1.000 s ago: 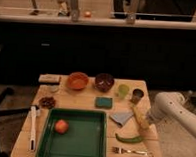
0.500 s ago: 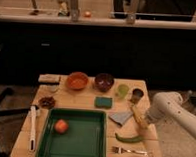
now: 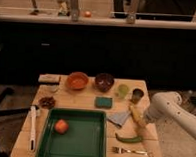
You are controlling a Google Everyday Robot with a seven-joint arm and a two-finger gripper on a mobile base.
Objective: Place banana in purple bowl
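The gripper (image 3: 145, 117) is being held low over the right part of the wooden table (image 3: 85, 100), at the end of the white arm (image 3: 172, 110) that is being reached in from the right. Its fingers are being kept closed together, right against the banana (image 3: 135, 117). Whether the banana is being clamped cannot be told.

The banana is being seen tilted, at the right edge of a grey cloth (image 3: 120, 118), above a dark green vegetable (image 3: 129, 139) and a fork (image 3: 129, 151).

The purple bowl (image 3: 105, 82) is being shown at the table's far edge, well apart from the banana, beside an orange bowl (image 3: 77, 81). A light-green cup (image 3: 122, 90) and a dark cup (image 3: 137, 95) are being seen to its right, and a teal sponge (image 3: 103, 102) in front of it.

A reddish fruit (image 3: 61, 126) is being held in the green tray (image 3: 85, 137).
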